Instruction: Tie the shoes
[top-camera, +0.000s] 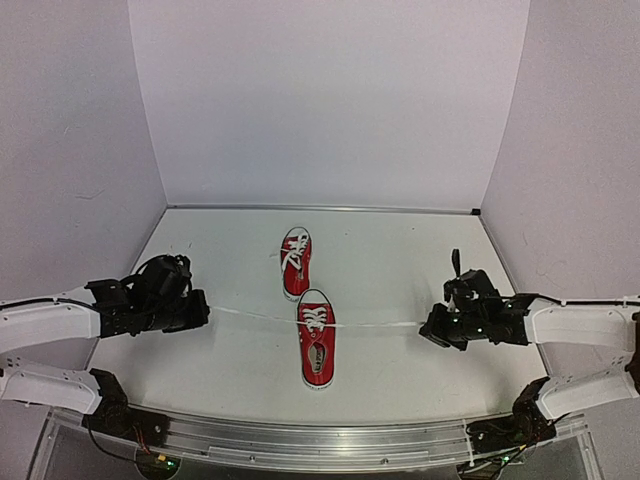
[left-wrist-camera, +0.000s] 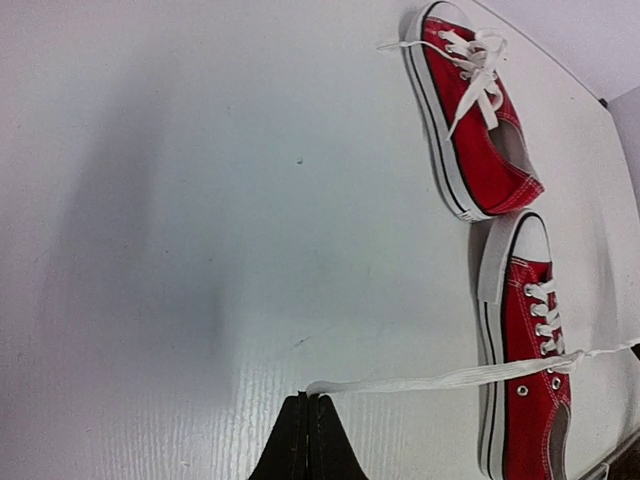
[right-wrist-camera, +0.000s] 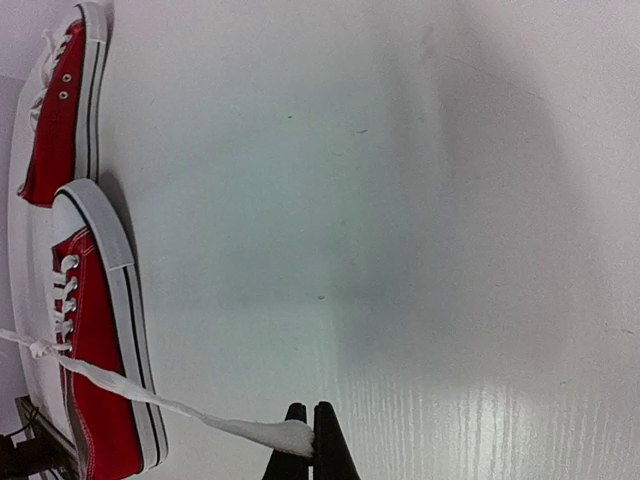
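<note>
While the red near shoe (top-camera: 318, 345) is lying mid-counter (top-camera: 400, 270) in the top view, with the far shoe (top-camera: 296, 262) sitting just beyond its toe, the left hand (top-camera: 203, 310) and right hand (top-camera: 428, 328) are holding its white lace (top-camera: 250, 316) taut out to either side. In the left wrist view, the left hand (left-wrist-camera: 308, 402) is pinching one lace (left-wrist-camera: 420, 381) end, fingers closed. In the right wrist view, the right hand (right-wrist-camera: 310, 418) is clamping the other lace (right-wrist-camera: 200, 412) end, with the near shoe (right-wrist-camera: 100, 350) lying at the left edge.
</note>
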